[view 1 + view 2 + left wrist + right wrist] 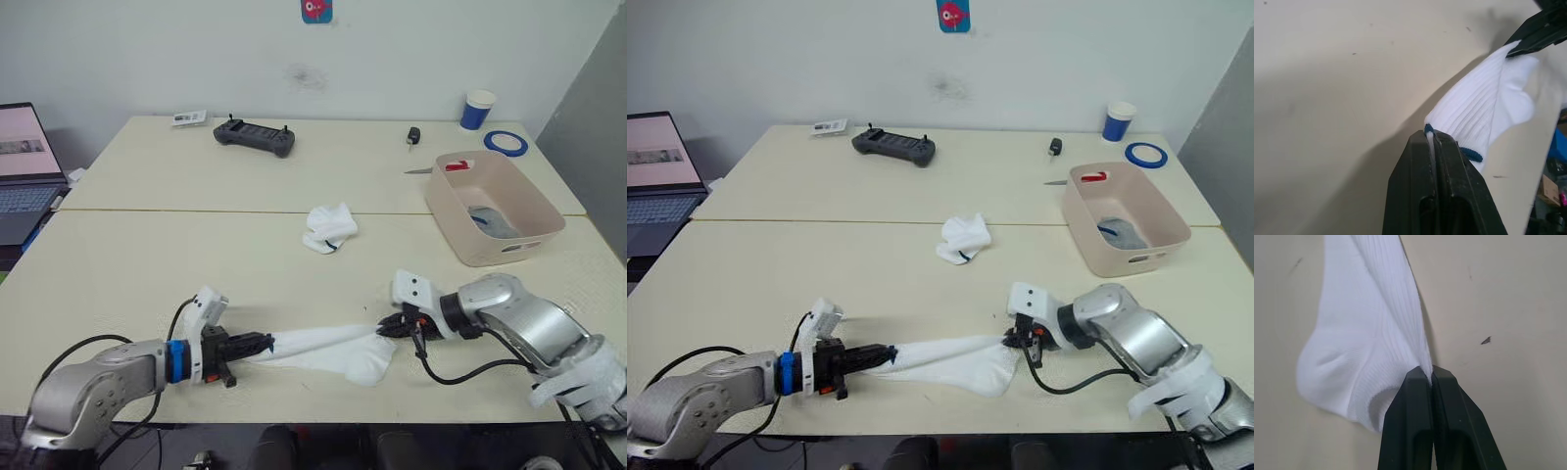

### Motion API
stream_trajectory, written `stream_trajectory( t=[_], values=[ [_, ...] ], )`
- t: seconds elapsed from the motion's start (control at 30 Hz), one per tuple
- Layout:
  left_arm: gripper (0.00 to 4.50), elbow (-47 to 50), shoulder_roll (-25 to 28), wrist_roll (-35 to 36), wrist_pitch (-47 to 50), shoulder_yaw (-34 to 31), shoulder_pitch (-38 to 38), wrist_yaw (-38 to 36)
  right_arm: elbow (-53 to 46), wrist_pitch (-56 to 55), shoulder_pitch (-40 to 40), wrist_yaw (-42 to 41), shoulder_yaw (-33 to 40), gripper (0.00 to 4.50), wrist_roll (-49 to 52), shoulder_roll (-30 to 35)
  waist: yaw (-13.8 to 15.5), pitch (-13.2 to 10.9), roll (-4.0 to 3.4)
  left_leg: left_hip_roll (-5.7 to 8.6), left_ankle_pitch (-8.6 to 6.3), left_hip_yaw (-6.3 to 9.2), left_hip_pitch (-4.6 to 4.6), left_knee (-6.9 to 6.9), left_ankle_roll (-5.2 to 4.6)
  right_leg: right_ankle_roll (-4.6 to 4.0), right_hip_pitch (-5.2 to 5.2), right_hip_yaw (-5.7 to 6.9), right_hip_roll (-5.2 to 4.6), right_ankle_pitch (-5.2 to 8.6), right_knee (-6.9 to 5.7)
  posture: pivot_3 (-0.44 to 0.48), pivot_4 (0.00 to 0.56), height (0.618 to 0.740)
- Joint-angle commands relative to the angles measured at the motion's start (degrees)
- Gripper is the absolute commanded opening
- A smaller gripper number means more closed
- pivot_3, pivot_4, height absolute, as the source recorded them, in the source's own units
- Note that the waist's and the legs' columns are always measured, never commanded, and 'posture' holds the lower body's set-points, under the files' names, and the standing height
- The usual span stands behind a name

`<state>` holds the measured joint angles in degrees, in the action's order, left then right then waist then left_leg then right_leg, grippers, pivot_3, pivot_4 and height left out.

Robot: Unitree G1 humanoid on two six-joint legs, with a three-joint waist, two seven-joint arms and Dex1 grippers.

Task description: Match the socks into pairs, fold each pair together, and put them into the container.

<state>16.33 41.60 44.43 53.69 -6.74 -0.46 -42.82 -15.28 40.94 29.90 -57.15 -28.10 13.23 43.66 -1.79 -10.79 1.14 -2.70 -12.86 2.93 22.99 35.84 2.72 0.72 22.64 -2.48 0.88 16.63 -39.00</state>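
Two pincers, left [263, 344] and right [386, 328], are clamped on a white sock [328, 350] stretched at six o'clock on the desk [147, 264]; next, open both and leave it lying flat on the desk.

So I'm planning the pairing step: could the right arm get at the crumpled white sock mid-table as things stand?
Probably not yet: nothing stands in the way to the crumpled white sock, but the right claw is shut on the stretched white sock, shared with the left claw.
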Motion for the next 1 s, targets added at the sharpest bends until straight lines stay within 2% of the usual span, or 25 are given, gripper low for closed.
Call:
stream_trajectory(
  t=[0.03,0.37,0.47,0.83,1.0],
  values=[
    [0.0,-1.3,-0.7,-3.3,-2.8,0.3,-1.7,1.3,2.0,-3.9,1.6,0.6,-0.1,0.05,-3.8,-1.3,0.0,0.0,0.0,0.0,0.0,0.0,0.0,0.01,0.0,0.0,-0.01,0.0,0.0,0.0,-0.01,0.0,0.15,0.74],
    [0.0,-6.5,-2.4,-9.4,-7.6,1.2,-6.1,2.5,8.3,-7.8,4.5,0.1,0.8,0.05,-8.8,-5.6,0.0,0.0,0.0,0.02,0.01,0.0,-0.08,0.1,0.0,0.08,-0.11,0.0,-0.01,-0.14,-0.06,0.0,0.15,0.74],
    [0.0,-6.3,-2.4,-9.9,-8.1,1.4,-5.7,2.1,8.9,-8.9,4.3,-0.1,1.8,0.74,-9.0,-5.9,0.0,0.0,0.0,0.01,0.01,0.0,-0.08,0.1,0.01,0.08,-0.12,-0.01,-0.01,-0.14,-0.06,0.0,0.15,0.74],
    [0.0,-7.2,-4.2,-12.1,-11.9,-0.6,-6.0,4.7,7.2,-12.9,1.0,-0.7,11.5,4.47,-6.4,-2.3,0.0,0.0,0.0,0.02,0.01,0.01,-0.09,0.1,0.0,0.08,-0.15,0.0,-0.03,-0.14,-0.06,0.0,0.15,0.74],
    [0.0,-7.5,-6.2,-13.4,-14.0,-1.6,-7.2,6.9,1.0,-13.7,-4.9,-1.6,16.4,4.47,-2.6,-1.1,0.0,0.0,0.0,0.01,0.01,0.04,-0.08,0.09,0.0,0.08,-0.16,0.01,-0.02,-0.14,-0.06,0.0,0.15,0.74]
  ],
)
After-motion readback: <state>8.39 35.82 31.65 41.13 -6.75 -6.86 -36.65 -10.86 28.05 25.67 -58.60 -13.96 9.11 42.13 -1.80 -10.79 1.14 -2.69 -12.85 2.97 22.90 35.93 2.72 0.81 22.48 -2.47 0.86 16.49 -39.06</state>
